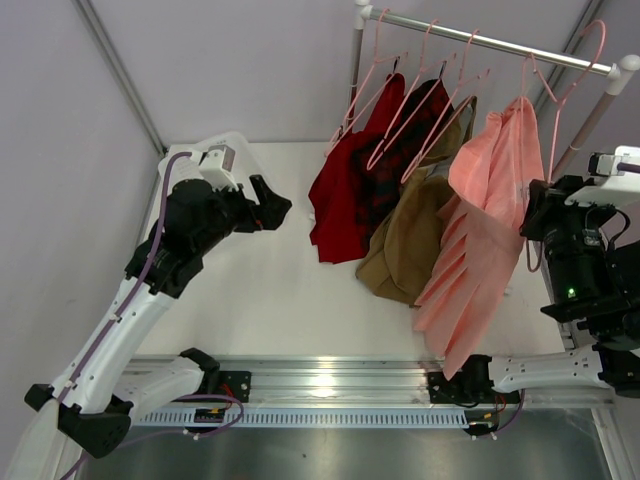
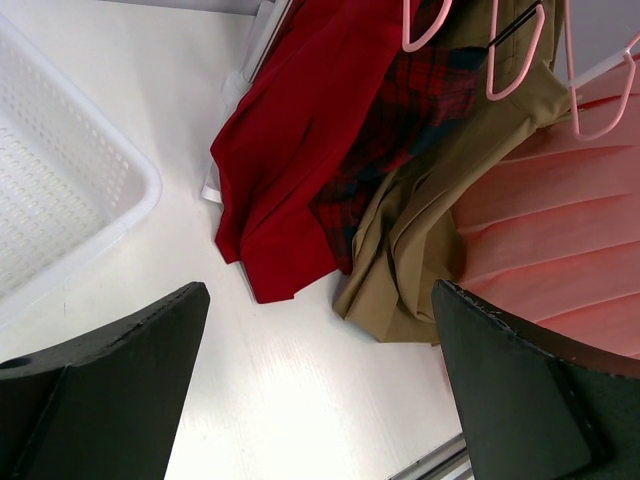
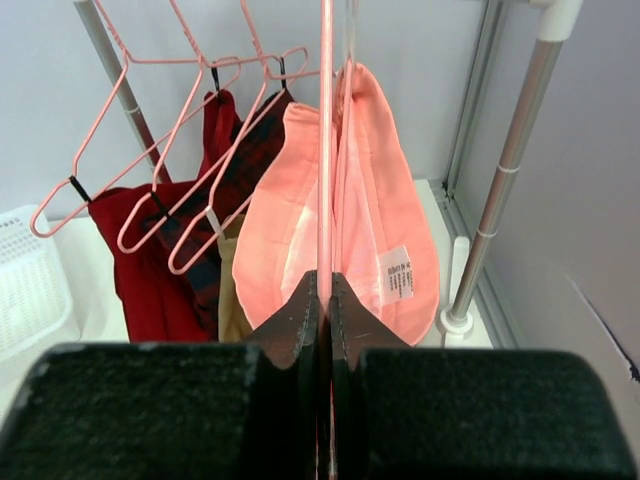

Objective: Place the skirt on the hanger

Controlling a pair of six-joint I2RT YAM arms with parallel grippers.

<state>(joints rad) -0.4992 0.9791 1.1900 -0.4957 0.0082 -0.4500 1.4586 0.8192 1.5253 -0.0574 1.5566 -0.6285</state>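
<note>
Salmon-pink pleated skirt (image 1: 480,230) hanging at three o'clock in the top view, draped on the pale-pink hanger (image 3: 326,150) below the silver rail (image 1: 490,42). Right gripper (image 3: 327,290) clenched on the hanger's thin wire; left gripper (image 2: 318,330) released, empty, at nine o'clock. The cloth looks light, limp and liable to slide: best taken at the waistband fold

Robot lab cell: grey partitions (image 1: 250,60), white table (image 1: 270,300), aluminium mounting rail (image 1: 330,385).
</note>
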